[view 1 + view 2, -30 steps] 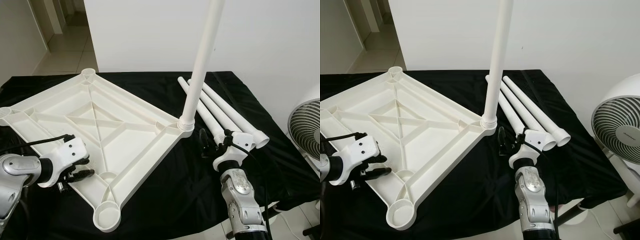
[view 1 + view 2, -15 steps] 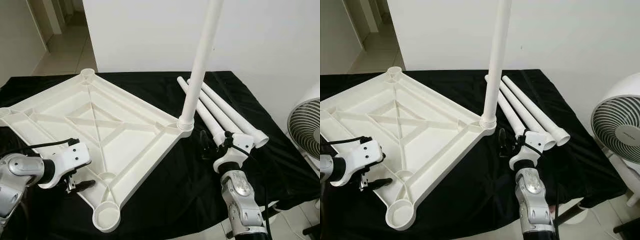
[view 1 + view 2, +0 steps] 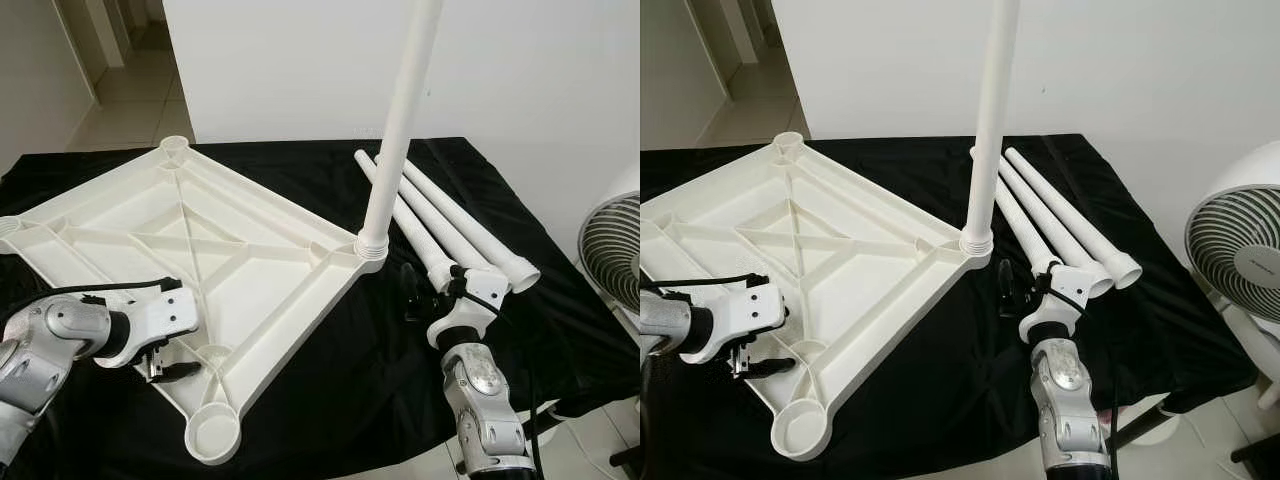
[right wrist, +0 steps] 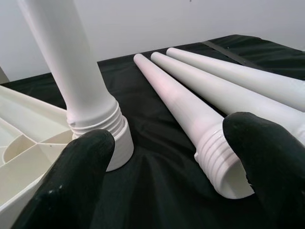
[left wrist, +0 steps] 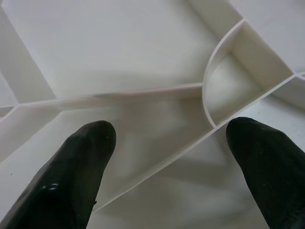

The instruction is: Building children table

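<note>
Tabletop (image 3: 150,230) inverted (one leg (image 3: 400,120) fitted).

White tabletop (image 3: 190,240) upside down on black cloth (image 3: 330,400), one leg (image 3: 400,120) upright, left pincer (image 3: 170,368) at its edge

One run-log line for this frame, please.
stage: leg fitting | upright leg in tabletop socket | loose legs on cloth | left gripper open over tabletop | right gripper open

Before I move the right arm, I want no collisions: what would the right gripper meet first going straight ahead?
Probably the threaded end of the nearest loose leg, ahead of the open right gripper; depth is uncertain.
</note>
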Robot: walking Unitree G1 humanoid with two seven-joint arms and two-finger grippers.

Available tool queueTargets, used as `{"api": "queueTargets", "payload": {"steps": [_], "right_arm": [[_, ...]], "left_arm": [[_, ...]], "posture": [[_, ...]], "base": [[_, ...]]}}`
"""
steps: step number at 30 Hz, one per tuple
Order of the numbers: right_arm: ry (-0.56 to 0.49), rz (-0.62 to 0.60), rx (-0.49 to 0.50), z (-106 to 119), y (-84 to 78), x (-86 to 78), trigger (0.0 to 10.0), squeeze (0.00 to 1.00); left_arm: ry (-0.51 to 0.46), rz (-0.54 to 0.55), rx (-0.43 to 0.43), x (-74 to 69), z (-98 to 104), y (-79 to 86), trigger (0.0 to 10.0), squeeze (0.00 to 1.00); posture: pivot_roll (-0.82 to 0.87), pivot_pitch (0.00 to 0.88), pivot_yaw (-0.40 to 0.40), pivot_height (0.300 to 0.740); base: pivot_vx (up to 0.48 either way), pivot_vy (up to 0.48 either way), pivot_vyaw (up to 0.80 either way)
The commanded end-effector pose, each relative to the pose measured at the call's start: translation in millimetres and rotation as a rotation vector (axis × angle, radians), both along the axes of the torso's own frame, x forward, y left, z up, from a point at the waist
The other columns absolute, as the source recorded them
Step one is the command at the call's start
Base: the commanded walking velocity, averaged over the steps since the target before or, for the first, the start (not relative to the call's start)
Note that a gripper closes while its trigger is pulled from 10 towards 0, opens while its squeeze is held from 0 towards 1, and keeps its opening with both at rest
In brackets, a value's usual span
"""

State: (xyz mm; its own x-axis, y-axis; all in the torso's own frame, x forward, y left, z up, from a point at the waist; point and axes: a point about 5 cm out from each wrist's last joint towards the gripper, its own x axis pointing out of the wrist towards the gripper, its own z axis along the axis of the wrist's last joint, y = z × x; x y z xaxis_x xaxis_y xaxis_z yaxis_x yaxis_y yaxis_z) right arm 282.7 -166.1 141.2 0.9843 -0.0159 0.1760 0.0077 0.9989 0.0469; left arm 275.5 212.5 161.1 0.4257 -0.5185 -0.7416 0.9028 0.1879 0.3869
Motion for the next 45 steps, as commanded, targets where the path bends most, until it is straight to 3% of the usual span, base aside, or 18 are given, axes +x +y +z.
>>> {"api": "queueTargets", "payload": {"steps": [1, 2, 3, 4, 5, 6, 7, 19, 28, 31, 35, 40, 42, 43, 44, 45], "right_arm": [[0.010, -0.017, 0.004, -2.9, -2.3, -3.6, 10.0, 0.00], [0.010, -0.017, 0.004, -2.9, -2.3, -3.6, 10.0, 0.00], [0.011, -0.021, 0.005, -3.4, -2.7, -5.0, 10.0, 0.00], [0.011, -0.021, 0.005, -3.4, -2.7, -5.0, 10.0, 0.00], [0.012, -0.026, 0.006, -3.8, -3.2, -6.0, 10.0, 0.00], [0.012, -0.026, 0.006, -3.8, -3.2, -6.0, 10.0, 0.00], [0.013, -0.028, 0.006, -4.0, -3.5, -6.4, 10.0, 0.00], [0.017, -0.030, 0.009, -4.6, -3.0, -7.0, 10.0, 0.00], [0.018, -0.029, 0.012, -3.5, -1.6, -7.3, 10.0, 0.00], [0.019, -0.032, 0.014, -3.6, -1.6, -7.7, 10.0, 0.00], [0.019, -0.032, 0.015, -3.6, -1.6, -7.7, 10.0, 0.00], [0.021, -0.033, 0.021, -4.2, -0.1, -8.5, 10.0, 0.00], [0.023, -0.034, 0.026, -4.4, 1.4, -8.6, 10.0, 0.00], [0.023, -0.034, 0.026, -4.4, 1.4, -8.6, 10.0, 0.00], [0.023, -0.033, 0.029, -4.4, 2.3, -8.2, 10.0, 0.00], [0.023, -0.033, 0.029, -4.4, 2.3, -8.2, 10.0, 0.00]], "left_arm": [[0.038, -0.035, 0.025, 0.3, -5.2, -1.6, 6.7, 0.00], [0.038, -0.035, 0.025, 0.3, -5.2, -1.6, 6.7, 0.00], [0.051, -0.046, 0.029, 0.6, -7.2, -2.3, 3.6, 0.00], [0.051, -0.046, 0.029, 0.6, -7.2, -2.3, 3.6, 0.00], [0.064, -0.055, 0.027, 0.3, -9.1, -3.0, 1.5, 0.00], [0.064, -0.055, 0.027, 0.3, -9.1, -3.0, 1.5, 0.00], [0.074, -0.066, 0.031, -1.0, -10.6, -3.5, 0.0, 0.00], [0.078, -0.077, 0.014, -4.5, -11.6, -3.9, 0.0, 0.00], [0.040, -0.033, -0.094, -3.4, -15.5, -21.4, 0.0, 0.00], [-0.020, 0.032, -0.176, 0.9, -15.4, -33.7, 0.0, 0.00], [-0.028, 0.042, -0.188, 1.6, -15.1, -35.1, 0.0, 0.00], [-0.112, 0.172, -0.271, 12.5, -11.6, -40.6, 0.0, 0.00], [-0.180, 0.340, -0.338, 25.0, -9.7, -39.2, 0.0, 0.00], [-0.180, 0.340, -0.338, 25.0, -9.7, -39.2, 0.0, 0.00], [-0.206, 0.452, -0.381, 32.0, -8.8, -34.7, 0.0, 0.00], [-0.206, 0.452, -0.381, 32.0, -8.8, -34.7, 0.0, 0.00]], "posture": [[-0.02, 0.079, 0.048, 0.740], [-0.02, 0.079, 0.048, 0.740], [-0.02, 0.080, 0.052, 0.740], [-0.02, 0.080, 0.052, 0.740], [-0.02, 0.080, 0.052, 0.740], [-0.02, 0.080, 0.052, 0.740], [-0.02, 0.080, 0.052, 0.740], [-0.01, 0.092, 0.053, 0.740], [-0.01, 0.099, 0.047, 0.740], [-0.01, 0.098, 0.045, 0.740], [-0.01, 0.098, 0.045, 0.740], [-0.01, 0.097, 0.045, 0.740], [-0.01, 0.098, 0.043, 0.740], [-0.01, 0.098, 0.043, 0.740], [-0.01, 0.098, 0.042, 0.740], [-0.01, 0.098, 0.042, 0.740]], "base": [[0.000, 0.000, 0.00], [0.000, 0.000, 0.00], [0.000, 0.000, 0.00], [0.000, 0.000, 0.00], [0.000, 0.000, 0.00], [0.000, 0.000, 0.00], [0.000, 0.000, 0.00], [0.000, 0.000, 0.00], [0.000, 0.000, 0.00], [0.000, 0.000, 0.00], [0.000, 0.000, 0.00], [0.000, 0.000, 0.00], [0.000, 0.000, 0.00], [0.000, 0.000, 0.00], [0.000, 0.000, 0.00], [0.000, 0.000, 0.00]]}}
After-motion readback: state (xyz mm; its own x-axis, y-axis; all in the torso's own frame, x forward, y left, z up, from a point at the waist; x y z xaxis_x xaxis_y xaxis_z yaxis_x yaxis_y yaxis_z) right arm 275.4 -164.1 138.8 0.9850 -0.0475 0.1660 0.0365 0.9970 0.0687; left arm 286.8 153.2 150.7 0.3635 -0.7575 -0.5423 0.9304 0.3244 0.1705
